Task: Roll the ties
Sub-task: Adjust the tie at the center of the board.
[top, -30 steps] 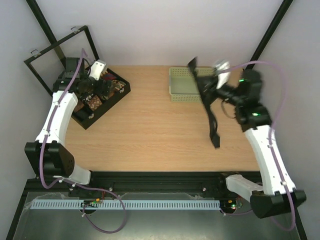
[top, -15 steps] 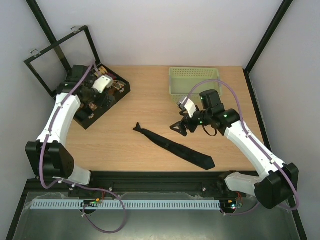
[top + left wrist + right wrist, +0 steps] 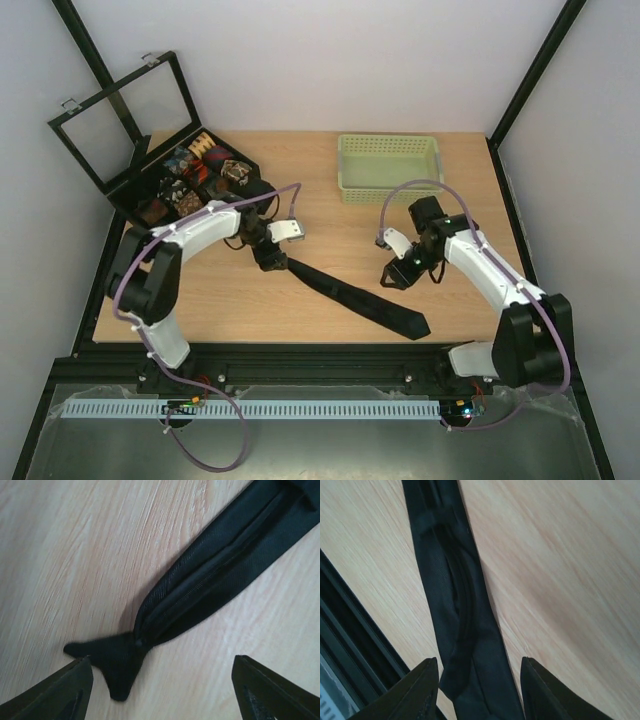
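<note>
Black tie (image 3: 350, 296) lies flat, unrolled, slantwise on the bench (image 3: 330, 225); my left end effector (image 3: 161, 658) is spread wide, a finger either side of its narrow tip; my right end effector (image 3: 479, 659) is spread over the wider stretch, nothing pinched.
</note>
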